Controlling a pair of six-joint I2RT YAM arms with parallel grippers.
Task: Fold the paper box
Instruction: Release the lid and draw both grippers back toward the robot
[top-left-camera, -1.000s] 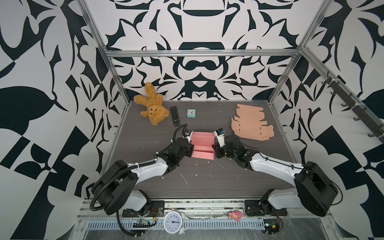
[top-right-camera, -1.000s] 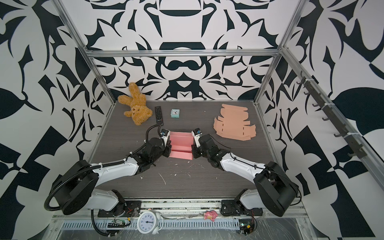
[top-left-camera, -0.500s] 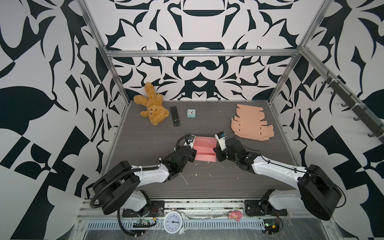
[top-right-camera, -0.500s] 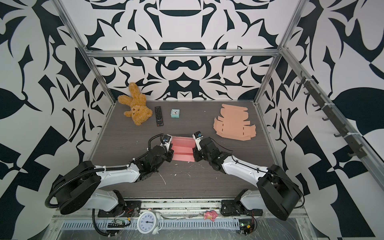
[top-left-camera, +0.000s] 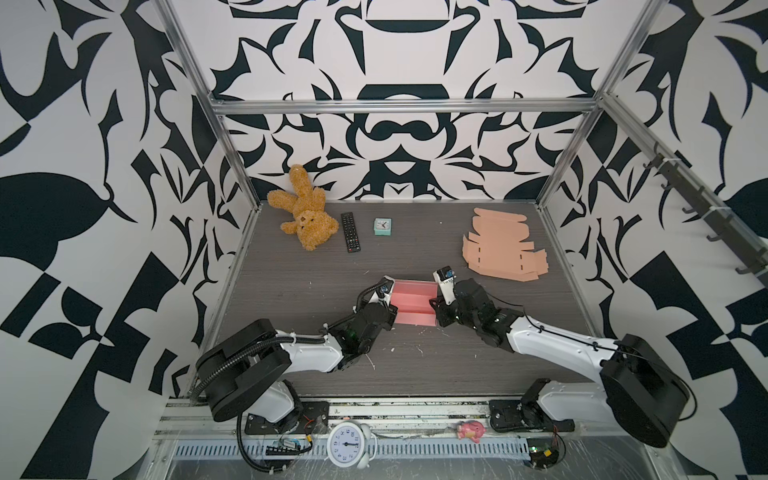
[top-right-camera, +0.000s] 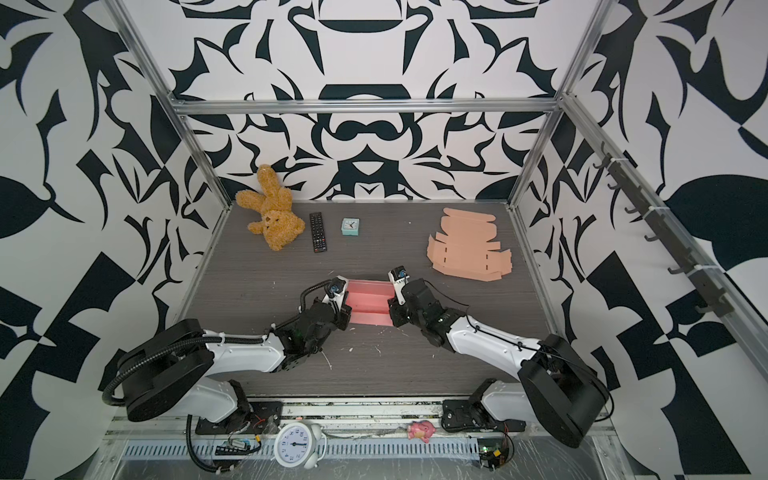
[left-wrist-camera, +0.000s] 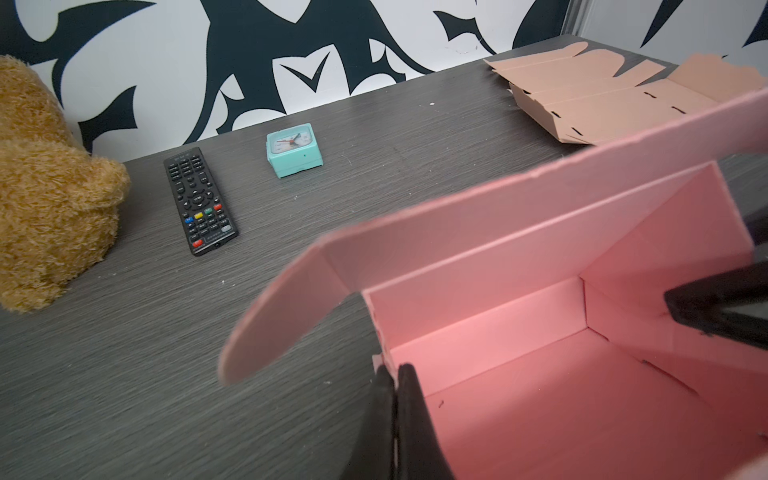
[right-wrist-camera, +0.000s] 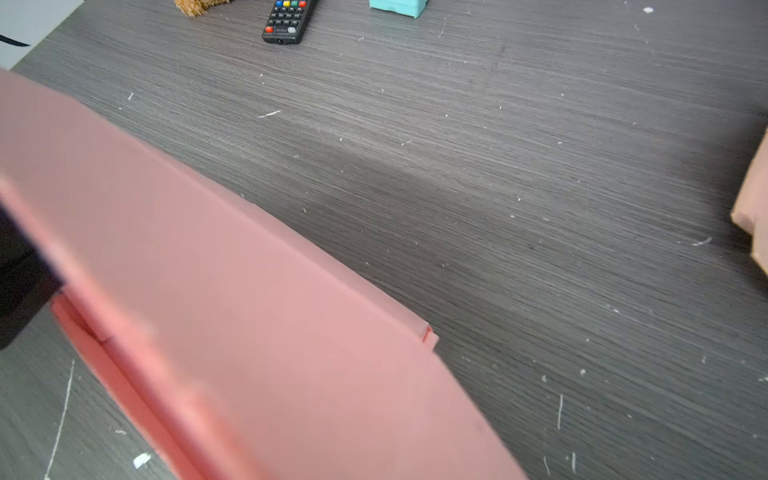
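One pink box sits at frame centre on the tabletop between two hands, with its lid flap raised and its interior open. The left hand is pinched tight on one side wall. The right hand meets the opposite wall, but whether it grips cannot be told. Bare tabletop lies to the left. One teddy, one remote, one clock and one tan blank stack line the far edge.

A blurred pink box crowds the right wrist view, where the remote and teal clock are cut off at the edge. The right claw hides its jaws.
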